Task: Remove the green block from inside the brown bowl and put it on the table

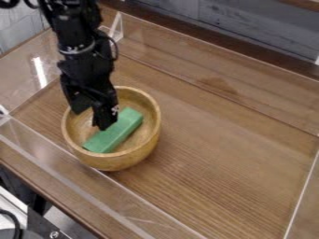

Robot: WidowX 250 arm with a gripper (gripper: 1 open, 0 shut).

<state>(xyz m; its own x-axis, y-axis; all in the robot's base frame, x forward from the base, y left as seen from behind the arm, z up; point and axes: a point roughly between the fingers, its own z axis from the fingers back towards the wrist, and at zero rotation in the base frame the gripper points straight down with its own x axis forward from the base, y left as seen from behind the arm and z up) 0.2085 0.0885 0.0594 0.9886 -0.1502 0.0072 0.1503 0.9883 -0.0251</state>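
The green block (116, 132) lies flat and slanted inside the brown bowl (145, 146), which rests on the table (225, 159) at the left. My gripper (92, 110) hangs over the bowl's back left part, just above the block's middle, at its left edge. Its dark fingers (104, 117) stand apart, open, with nothing between them. The fingertips reach down inside the bowl, and I cannot tell whether they touch the block.
Low clear acrylic walls (162, 201) border the tabletop on all sides. A clear bracket (115, 28) stands at the back left corner behind the arm. Bare wood stretches to the right of the bowl.
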